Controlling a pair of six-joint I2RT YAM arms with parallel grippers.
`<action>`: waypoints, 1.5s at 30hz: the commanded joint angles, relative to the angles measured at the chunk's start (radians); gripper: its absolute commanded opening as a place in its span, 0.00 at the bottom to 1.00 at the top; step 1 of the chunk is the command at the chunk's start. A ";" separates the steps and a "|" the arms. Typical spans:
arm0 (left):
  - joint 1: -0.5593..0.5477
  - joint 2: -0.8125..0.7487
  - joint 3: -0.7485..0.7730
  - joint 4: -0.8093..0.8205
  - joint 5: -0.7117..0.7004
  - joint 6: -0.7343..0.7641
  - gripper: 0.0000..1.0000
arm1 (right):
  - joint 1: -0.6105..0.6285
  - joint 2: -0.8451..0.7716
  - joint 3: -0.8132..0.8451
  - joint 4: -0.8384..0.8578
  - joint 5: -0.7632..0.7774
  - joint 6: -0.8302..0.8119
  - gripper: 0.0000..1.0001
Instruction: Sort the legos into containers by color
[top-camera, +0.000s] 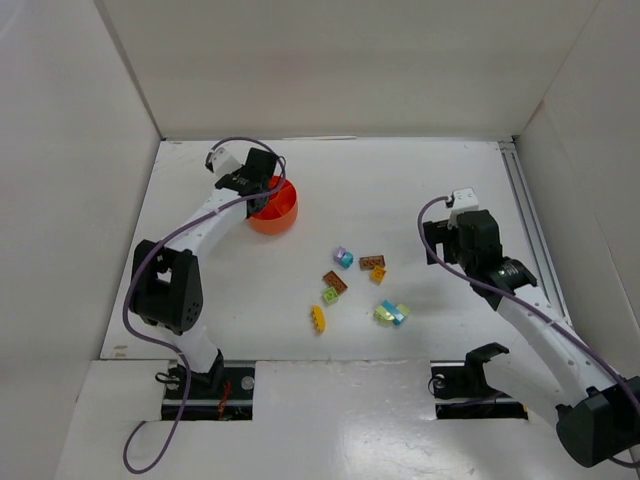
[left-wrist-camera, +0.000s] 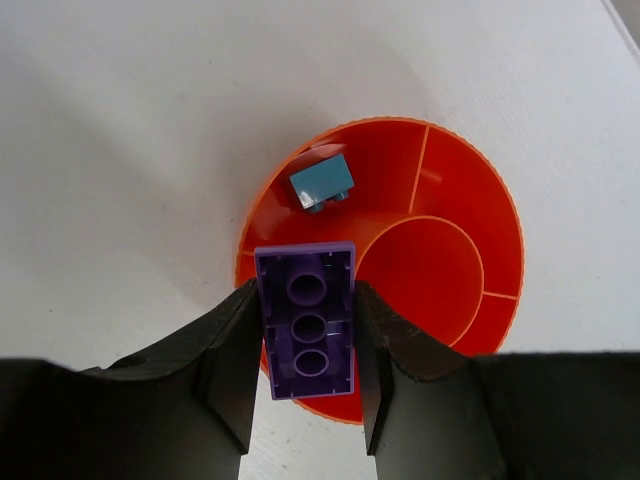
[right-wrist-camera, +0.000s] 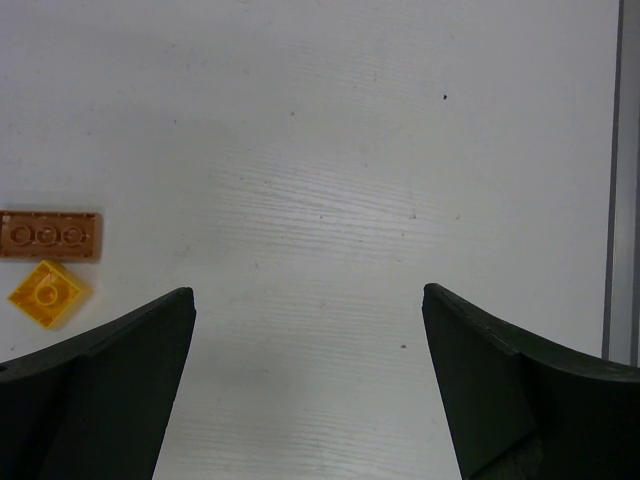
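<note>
Pinches purple studded plastic brick (left-wrist-camera: 307, 325) between left gripper (left-wrist-camera: 305, 290) jaws, over round orange-red plastic dish (left-wrist-camera: 440, 190). Holds right gripper (right-wrist-camera: 308, 300) jaws wide, flat brown plastic brick (right-wrist-camera: 50, 234) outside them, leftward.

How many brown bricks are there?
2. One brown brick lies beside an orange brick; the other brown brick lies by a green brick. Some may hide under the arms.
</note>
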 joint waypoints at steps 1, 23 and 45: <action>0.001 -0.001 0.046 -0.015 0.015 -0.055 0.18 | -0.021 -0.005 0.045 0.047 0.001 -0.008 1.00; -0.039 -0.001 0.008 -0.015 0.015 -0.142 0.48 | -0.069 0.024 0.027 0.065 -0.059 -0.026 1.00; -0.079 -0.592 -0.444 0.181 0.366 0.255 1.00 | 0.284 0.321 0.130 0.303 -0.370 -0.250 0.98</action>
